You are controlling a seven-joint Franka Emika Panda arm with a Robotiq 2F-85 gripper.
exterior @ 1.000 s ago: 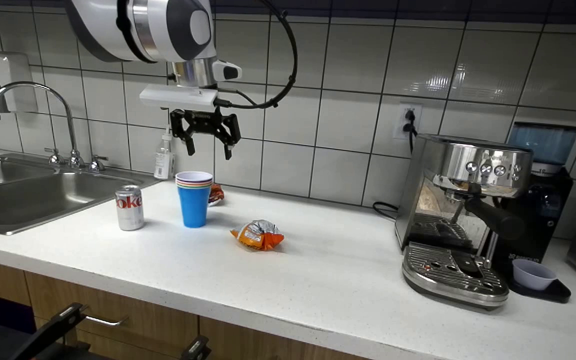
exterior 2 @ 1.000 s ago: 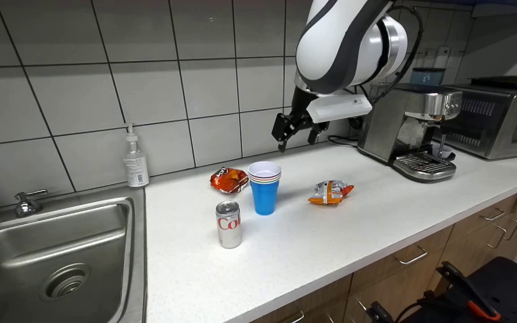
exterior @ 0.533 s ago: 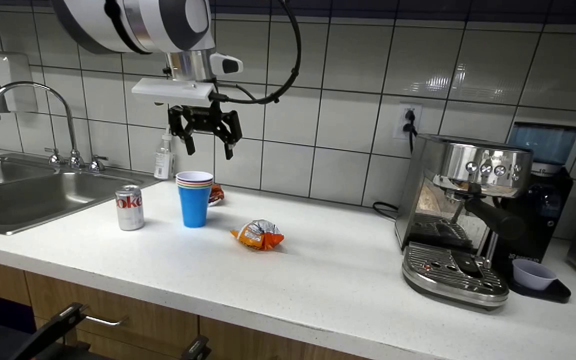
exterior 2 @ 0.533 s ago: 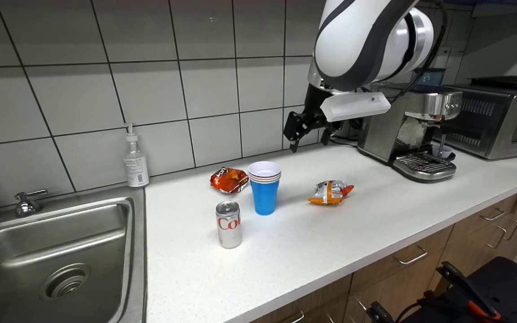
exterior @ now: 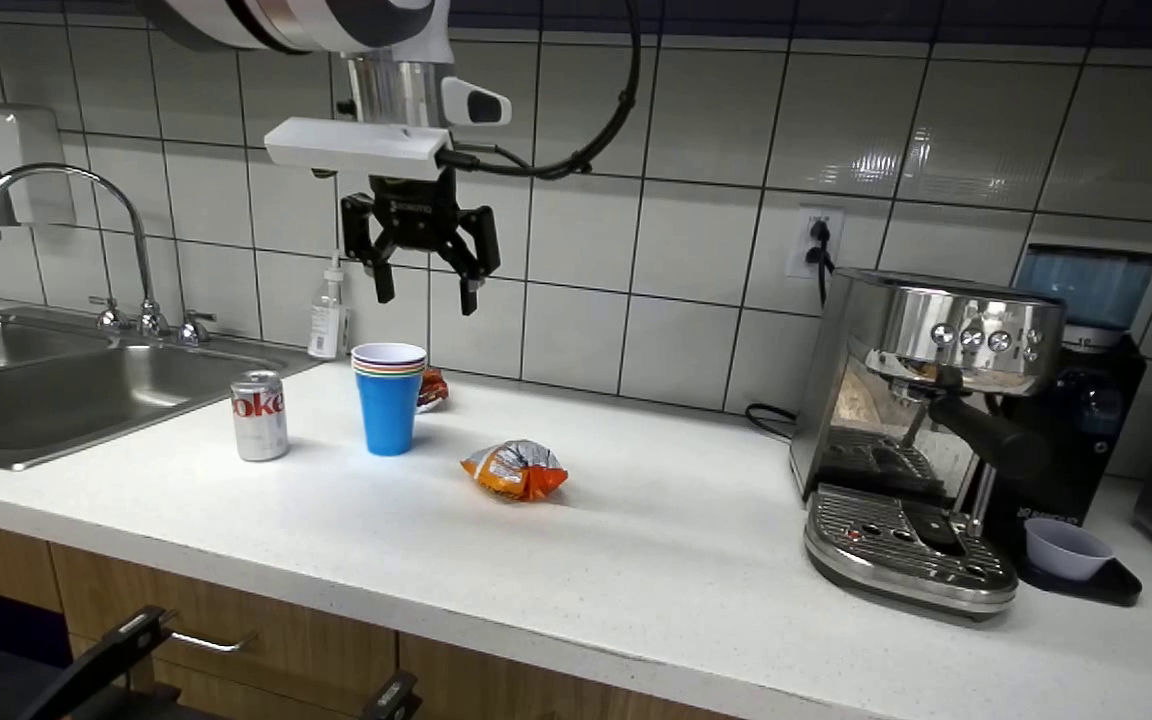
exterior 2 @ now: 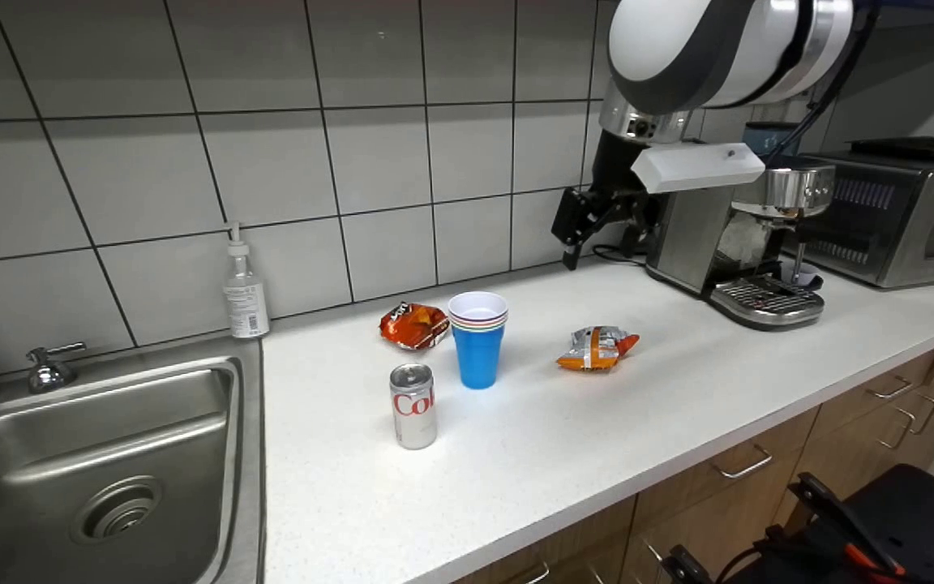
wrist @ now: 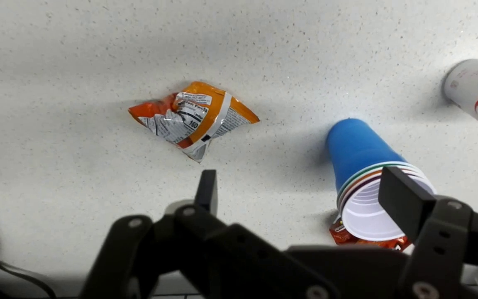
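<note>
A black two-fingered gripper (exterior: 427,295) hangs high over the long white speckled counter (exterior 2: 580,454). Its fingers (wrist: 403,203) are spread wide apart and hold nothing. In the wrist view, one finger crosses in front of an upright stack of plastic cups (exterior: 389,410), blue outside and white inside, but in both exterior views the gripper is apart from them. The cups stand toward the end of the counter with the metal sink (exterior 2: 248,487). Near them, closer to the counter's back edge, lies a crinkly red snack bag (exterior 2: 414,326). A silver soda can with red letters (exterior 2: 413,410) stands upright, closer to the sink. A crinkly orange and silver snack bag (exterior 2: 597,350) lies on the cups' far side from the sink, between the back edge and the front edge, toward the shiny metal coffee machine (exterior: 896,440).
</note>
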